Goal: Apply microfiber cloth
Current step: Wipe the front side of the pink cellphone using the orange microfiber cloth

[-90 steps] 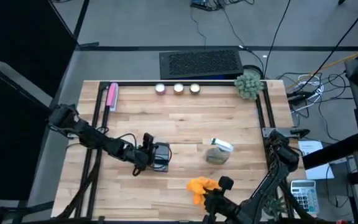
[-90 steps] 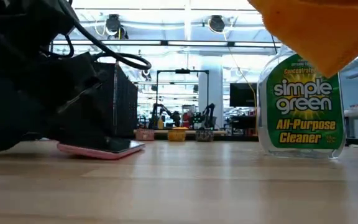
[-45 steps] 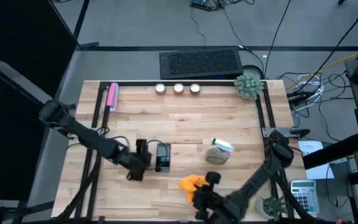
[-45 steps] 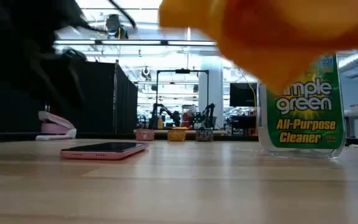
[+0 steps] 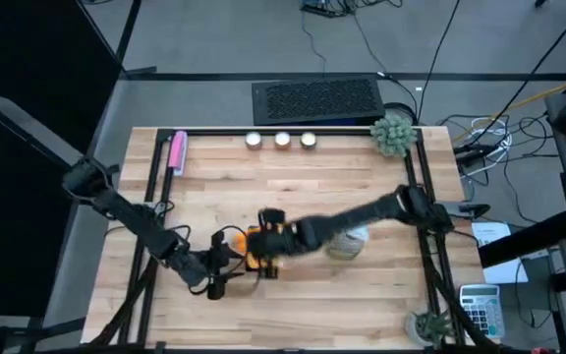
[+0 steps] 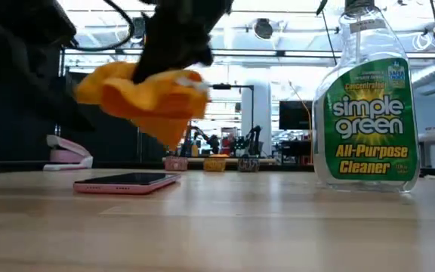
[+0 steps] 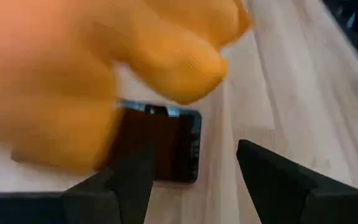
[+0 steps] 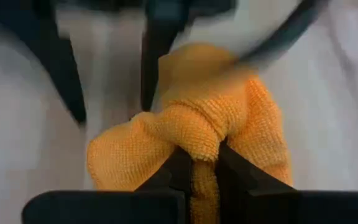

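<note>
Cloth [image 6: 146,94] moved, seemingly above phone [image 6: 124,182]

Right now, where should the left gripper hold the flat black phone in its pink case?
Pinch the black phone at its long edges, coming low from its uncovered end: it lies flat, and the orange microfiber cloth hangs above it.

The right gripper [image 5: 263,243] has swung the orange cloth [image 5: 253,246] from the table's near edge across to hang over the phone [image 6: 124,182]. The left gripper [image 5: 220,270] has backed off the phone toward the near edge.
</note>
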Controlling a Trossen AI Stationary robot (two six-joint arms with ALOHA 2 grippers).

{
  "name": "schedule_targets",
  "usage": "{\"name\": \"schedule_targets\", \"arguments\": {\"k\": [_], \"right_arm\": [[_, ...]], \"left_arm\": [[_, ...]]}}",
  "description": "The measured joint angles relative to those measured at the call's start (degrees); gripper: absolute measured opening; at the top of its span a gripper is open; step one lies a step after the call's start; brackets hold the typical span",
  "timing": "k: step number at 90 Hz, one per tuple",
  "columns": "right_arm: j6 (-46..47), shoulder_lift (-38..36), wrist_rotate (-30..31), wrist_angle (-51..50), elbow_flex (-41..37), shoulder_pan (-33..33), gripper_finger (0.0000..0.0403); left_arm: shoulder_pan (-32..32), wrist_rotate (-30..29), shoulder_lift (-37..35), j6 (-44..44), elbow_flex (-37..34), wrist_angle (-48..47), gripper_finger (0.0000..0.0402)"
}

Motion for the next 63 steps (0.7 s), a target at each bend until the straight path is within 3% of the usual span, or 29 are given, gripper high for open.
{"name": "schedule_targets", "arguments": {"k": [17,41,63], "right_arm": [[-0.3,1.6,-3.6,6.2,-4.7,-3.1,0.0022],[0.3,5.5,-5.1,13.0,-7.8,-3.7,0.0022],[-1.9,7.7,-5.0,13.3,-7.5,-5.7,0.0022]], "left_arm": [[2.8,0.8,7.6,4.4,0.0,5.6,0.0215],[5.5,2.7,15.0,3.8,0.2,18.1,0.0215],[4.8,2.6,20.1,1.4,0.4,20.3,0.0215]]}}
